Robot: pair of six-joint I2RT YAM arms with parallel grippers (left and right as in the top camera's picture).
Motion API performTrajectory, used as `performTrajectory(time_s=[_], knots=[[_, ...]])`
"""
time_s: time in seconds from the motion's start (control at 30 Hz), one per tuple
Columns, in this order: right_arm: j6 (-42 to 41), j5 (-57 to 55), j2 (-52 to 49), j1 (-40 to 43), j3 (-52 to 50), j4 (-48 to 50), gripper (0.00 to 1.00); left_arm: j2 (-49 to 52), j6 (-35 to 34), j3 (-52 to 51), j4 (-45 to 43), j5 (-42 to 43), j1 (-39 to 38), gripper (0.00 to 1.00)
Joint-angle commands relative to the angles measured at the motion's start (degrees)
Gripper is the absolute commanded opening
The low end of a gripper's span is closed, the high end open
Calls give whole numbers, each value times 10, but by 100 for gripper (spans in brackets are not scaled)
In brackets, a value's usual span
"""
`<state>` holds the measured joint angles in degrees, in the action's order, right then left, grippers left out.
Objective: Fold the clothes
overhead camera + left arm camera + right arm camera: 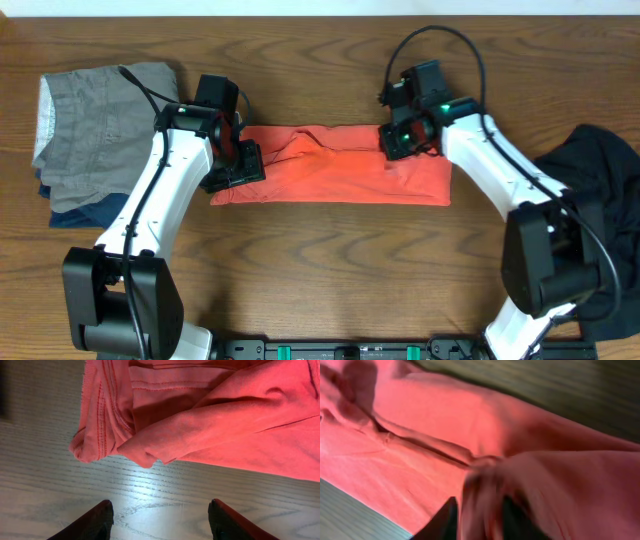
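The left jaws stand well open and hold nothing: both dark fingertips (pixel 95 522) frame bare wood in the left wrist view, just short of the bunched left end of the coral-red T-shirt (pixel 210 415). This placement suits a fresh approach to that end. The right jaws sit on the shirt's right end, with red cloth gathered between and around the two fingers. The right wrist view is blurred, so it cannot be told whether the cloth is clamped or merely lies in a partly open gap. The T-shirt lies at the centre of the tabletop (pixel 320 270) as a long, narrow band reaching from one arm to the other, its lettering not visible. Judged from this shape, the lengthwise folds are made and the crosswise fold is not yet done. The black garment (pixel 600 185) lies in a loose heap at the right edge, unfolded, apart from the shirt. A grey garment (pixel 100 110) rests on a navy blue garment (pixel 65 205) at the far left. No container is in view; every garment lies directly on the wood.
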<state>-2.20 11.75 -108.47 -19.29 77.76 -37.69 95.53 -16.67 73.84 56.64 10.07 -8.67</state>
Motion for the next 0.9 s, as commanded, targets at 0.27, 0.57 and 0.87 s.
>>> performTrajectory(time_s=[0.27, 0.57, 0.87], knots=[[-38, -66, 14, -10, 2, -11, 43, 3, 5, -6, 3, -9, 4, 63], [-98, -127, 23, 24, -4, -63, 46, 3, 5, -6, 1, -9, 4, 63], [-135, -117, 15, 24, -37, -8, 57, 3, 5, -6, -1, -9, 4, 63]])
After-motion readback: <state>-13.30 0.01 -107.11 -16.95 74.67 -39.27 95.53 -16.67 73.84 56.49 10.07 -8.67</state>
